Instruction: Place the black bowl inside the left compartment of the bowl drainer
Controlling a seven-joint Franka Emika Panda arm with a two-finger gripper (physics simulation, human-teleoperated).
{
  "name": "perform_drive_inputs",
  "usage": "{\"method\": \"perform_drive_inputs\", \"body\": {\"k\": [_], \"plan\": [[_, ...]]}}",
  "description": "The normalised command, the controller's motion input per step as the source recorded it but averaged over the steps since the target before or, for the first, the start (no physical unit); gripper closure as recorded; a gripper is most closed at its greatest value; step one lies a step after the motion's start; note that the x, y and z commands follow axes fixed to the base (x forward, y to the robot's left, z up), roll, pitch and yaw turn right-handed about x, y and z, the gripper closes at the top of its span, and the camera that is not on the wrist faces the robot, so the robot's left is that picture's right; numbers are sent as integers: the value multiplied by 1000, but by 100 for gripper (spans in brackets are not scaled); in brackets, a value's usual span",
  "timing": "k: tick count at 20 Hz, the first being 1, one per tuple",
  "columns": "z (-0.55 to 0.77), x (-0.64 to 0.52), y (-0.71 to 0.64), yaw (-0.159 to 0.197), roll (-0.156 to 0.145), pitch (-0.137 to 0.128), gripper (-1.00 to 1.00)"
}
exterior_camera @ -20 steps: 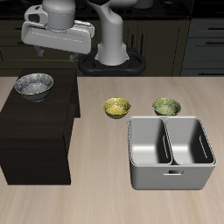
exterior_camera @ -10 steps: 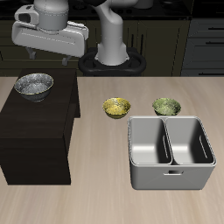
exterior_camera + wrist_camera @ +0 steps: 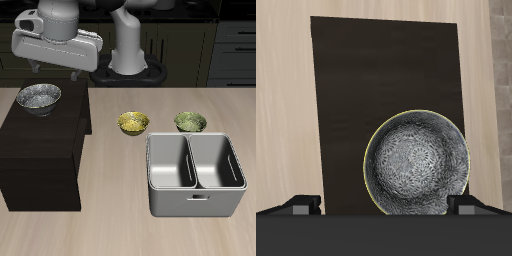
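Black bowl [image 3: 38, 97] sits on a dark cabinet [image 3: 40, 150], far from the bowl drainer [image 3: 195, 174]; gripper [image 3: 38, 67] hovers above the bowl, fingers spread wide, holding nothing

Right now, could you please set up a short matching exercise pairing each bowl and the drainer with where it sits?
Things:
1. black bowl
2. yellow-gold bowl
3. green bowl
4. bowl drainer

Places:
A. nearest the table's front edge
B. on the dark cabinet
C. on the table between cabinet and green bowl
D. just behind the drainer's far corner

Pairs: 1-B, 2-C, 3-D, 4-A
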Motion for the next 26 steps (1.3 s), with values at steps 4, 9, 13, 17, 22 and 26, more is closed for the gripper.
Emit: {"method": "perform_drive_inputs", "body": {"k": [4, 9, 13, 17, 22, 26], "plan": [[-203, 195, 151, -9, 17, 37, -100], [-165, -10, 171, -6, 24, 13, -100], [-204, -28, 27, -26, 8, 19, -100], [-189, -3, -49, -12, 0, 27, -100], [-166, 14, -103, -29, -2, 20, -100], [-158, -5, -17, 0, 1, 12, -100]]}}
